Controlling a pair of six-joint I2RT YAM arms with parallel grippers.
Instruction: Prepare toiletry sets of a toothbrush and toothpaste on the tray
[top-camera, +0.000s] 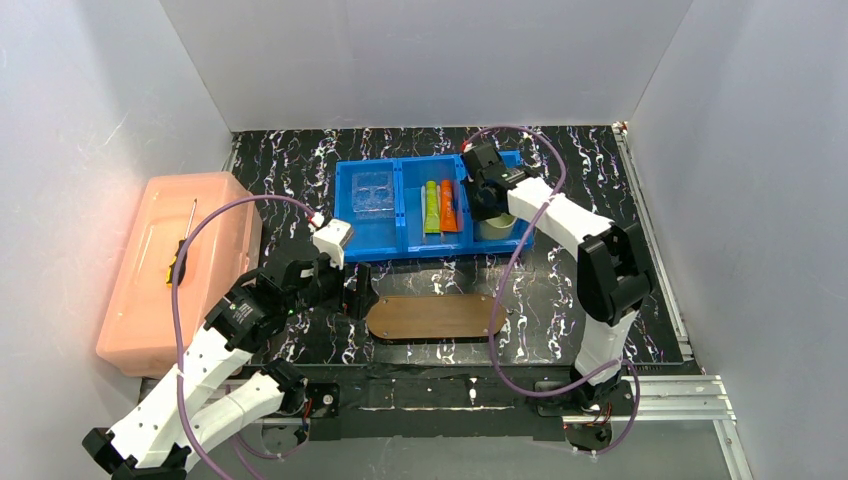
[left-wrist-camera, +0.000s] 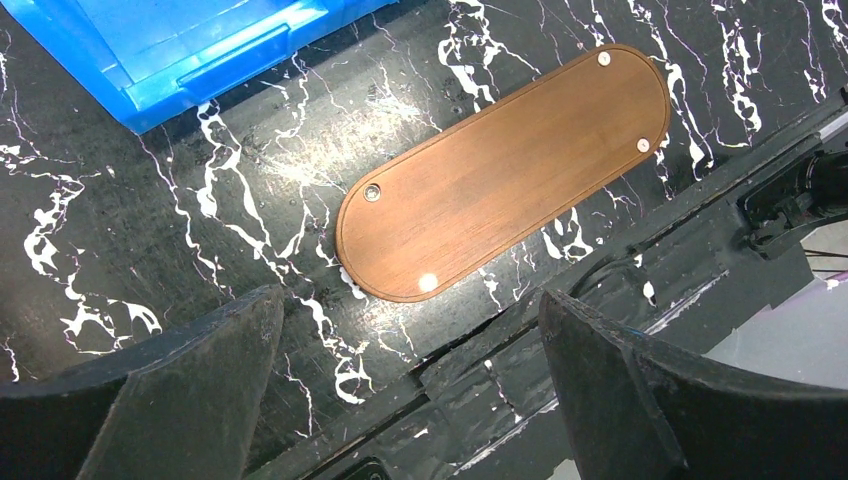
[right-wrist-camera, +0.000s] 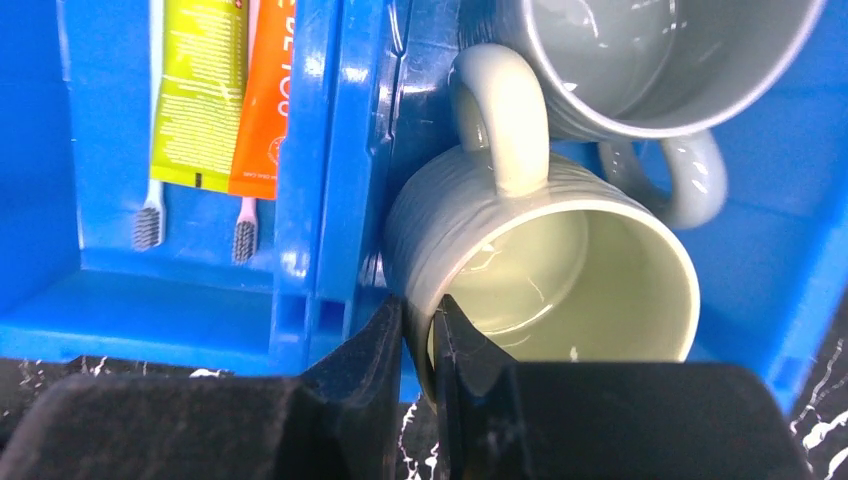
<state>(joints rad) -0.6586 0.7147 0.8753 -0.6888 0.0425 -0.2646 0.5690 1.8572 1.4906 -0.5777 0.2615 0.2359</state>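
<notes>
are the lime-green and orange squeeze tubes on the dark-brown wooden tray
No, the lime-green tube and orange tube lie in the blue plastic bin.

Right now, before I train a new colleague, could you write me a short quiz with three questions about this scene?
1. True or false: the tray is bare.
2. The right fingers: A hang free; B pinch the wall of the pale green mug.
3. Fill in: the orange tube lies in the ___ compartment of the blue bin.
Key: 1 true; 2 B; 3 middle.
</notes>
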